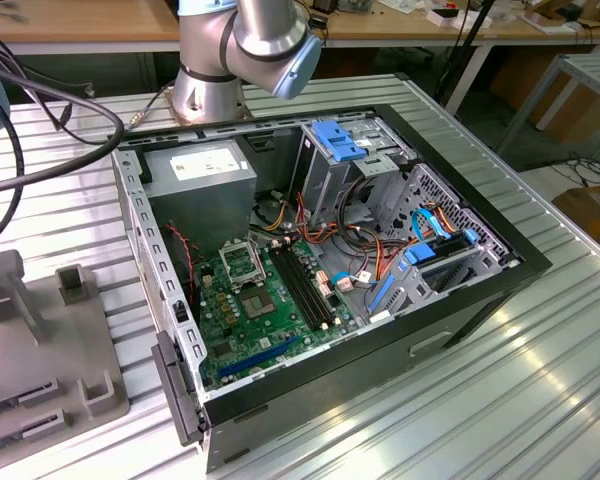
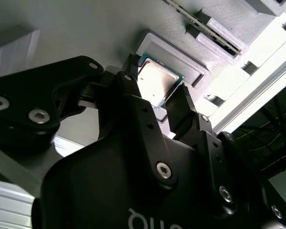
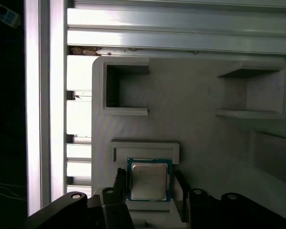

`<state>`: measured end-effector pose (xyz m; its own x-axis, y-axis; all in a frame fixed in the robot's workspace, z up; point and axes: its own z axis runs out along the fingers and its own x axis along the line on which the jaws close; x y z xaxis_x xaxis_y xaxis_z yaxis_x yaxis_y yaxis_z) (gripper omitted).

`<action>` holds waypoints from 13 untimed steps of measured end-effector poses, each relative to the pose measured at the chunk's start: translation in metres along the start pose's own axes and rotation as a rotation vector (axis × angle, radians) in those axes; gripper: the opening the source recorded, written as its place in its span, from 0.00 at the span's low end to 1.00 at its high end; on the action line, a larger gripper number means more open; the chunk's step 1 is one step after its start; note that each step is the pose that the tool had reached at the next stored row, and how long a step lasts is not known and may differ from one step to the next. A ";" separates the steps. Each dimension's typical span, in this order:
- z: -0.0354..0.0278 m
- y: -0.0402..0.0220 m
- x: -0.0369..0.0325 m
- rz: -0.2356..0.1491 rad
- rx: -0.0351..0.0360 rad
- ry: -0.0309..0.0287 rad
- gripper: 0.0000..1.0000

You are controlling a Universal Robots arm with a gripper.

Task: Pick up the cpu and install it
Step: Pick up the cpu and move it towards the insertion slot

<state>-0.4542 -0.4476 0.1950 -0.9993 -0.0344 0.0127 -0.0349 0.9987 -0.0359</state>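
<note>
The cpu is a small square chip with a silver top and a greenish rim. It lies in a shallow recess of the grey fixture tray. In both wrist views my gripper straddles it, with a black finger beside each of two opposite edges. In the second wrist view the cpu sits between the fingertips of the gripper. In the exterior view the open computer case holds the green motherboard with its square black socket.
In the exterior view the grey fixture tray lies at the left, beside the case on the slatted metal table. The arm's base stands behind the case. A grey power-supply box, drive bays and loose cables fill the case.
</note>
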 end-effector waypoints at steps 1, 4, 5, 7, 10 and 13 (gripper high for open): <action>0.0000 0.0000 0.0000 0.000 0.0000 0.0000 0.51; 0.0000 0.0000 -0.0001 0.000 0.0001 0.0002 0.51; 0.0001 0.0000 -0.0001 0.000 0.0001 0.0002 0.51; 0.0002 0.0000 -0.0001 0.001 0.0001 0.0002 0.51; 0.0004 0.0000 0.0000 0.001 0.0002 0.0006 0.50; 0.0007 0.0000 0.0000 0.001 0.0001 0.0003 0.44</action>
<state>-0.4542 -0.4476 0.1942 -0.9993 -0.0337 0.0130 -0.0341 0.9988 -0.0360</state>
